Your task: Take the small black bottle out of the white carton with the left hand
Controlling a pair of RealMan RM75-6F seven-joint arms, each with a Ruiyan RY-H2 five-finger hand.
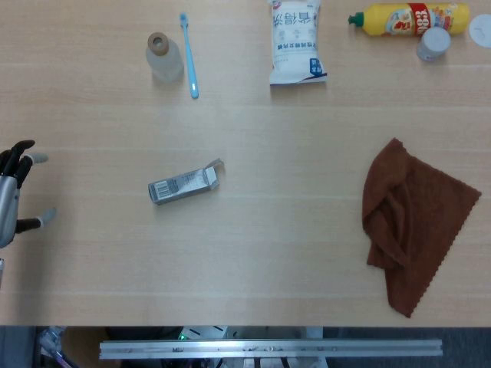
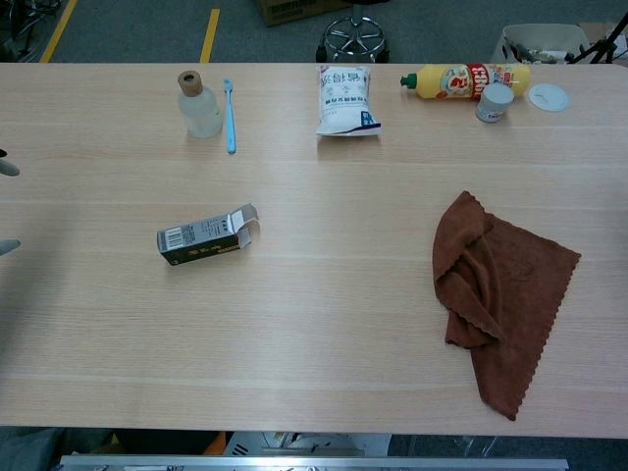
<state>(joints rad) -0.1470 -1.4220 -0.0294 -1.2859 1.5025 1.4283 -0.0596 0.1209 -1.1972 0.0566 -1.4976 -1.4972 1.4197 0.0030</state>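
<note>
The small carton point(image 1: 184, 183) lies on its side at the table's left-middle, its end flap open toward the right; it shows again in the chest view as the carton point(image 2: 205, 235). No black bottle is visible; the carton's inside is hidden. My left hand point(image 1: 14, 197) hovers at the far left edge, fingers spread, holding nothing, well left of the carton. Only its fingertips point(image 2: 5, 168) poke into the chest view. My right hand appears in neither view.
At the back stand a frosted bottle with a cork top point(image 1: 163, 57), a blue toothbrush point(image 1: 189, 55), a white pouch point(image 1: 295, 41), a yellow bottle point(image 1: 410, 18) lying down and a small grey jar point(image 1: 433, 44). A brown cloth point(image 1: 410, 224) lies crumpled at the right.
</note>
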